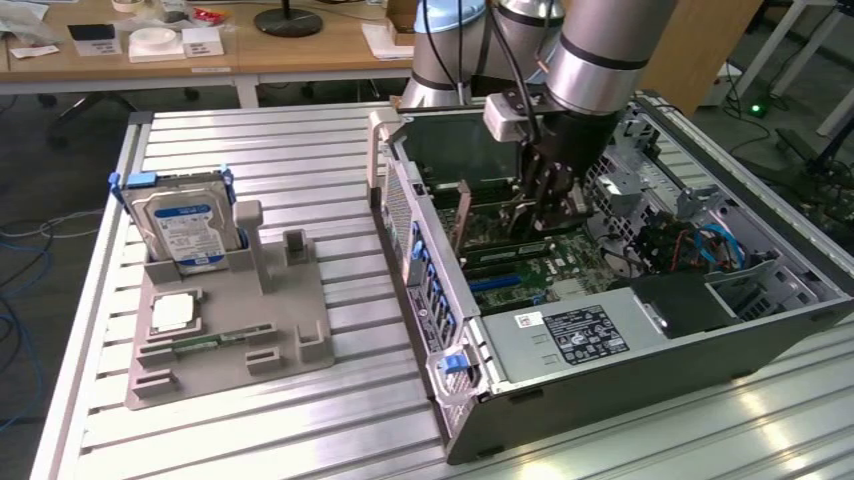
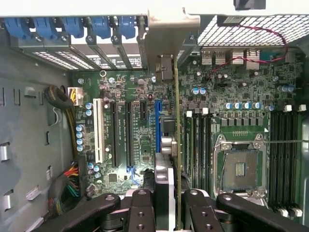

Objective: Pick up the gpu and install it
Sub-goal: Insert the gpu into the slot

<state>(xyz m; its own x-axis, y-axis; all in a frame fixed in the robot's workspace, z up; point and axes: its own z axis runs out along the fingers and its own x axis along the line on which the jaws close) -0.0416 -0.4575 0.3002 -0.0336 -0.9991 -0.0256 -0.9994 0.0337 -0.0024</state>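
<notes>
Ribbed metal table [image 1: 267,150], with wooden tables [image 1: 160,65] in the room behind. An open computer case [image 1: 641,390] lies on it, and the robot arm [image 1: 601,50] reaches inside. The gripper [image 1: 545,205] has its jaws closed on the gpu [image 2: 177,121], which stands on edge over the motherboard [image 2: 140,130], just beside the blue slot [image 2: 158,130]; whether it is seated cannot be told. On the exterior view's left, a grey holder [image 1: 287,300] carries a hard drive [image 1: 187,225].

The gpu [image 2: 177,111] shows edge-on (fan face hidden), its held end covered by the jaws.
</notes>
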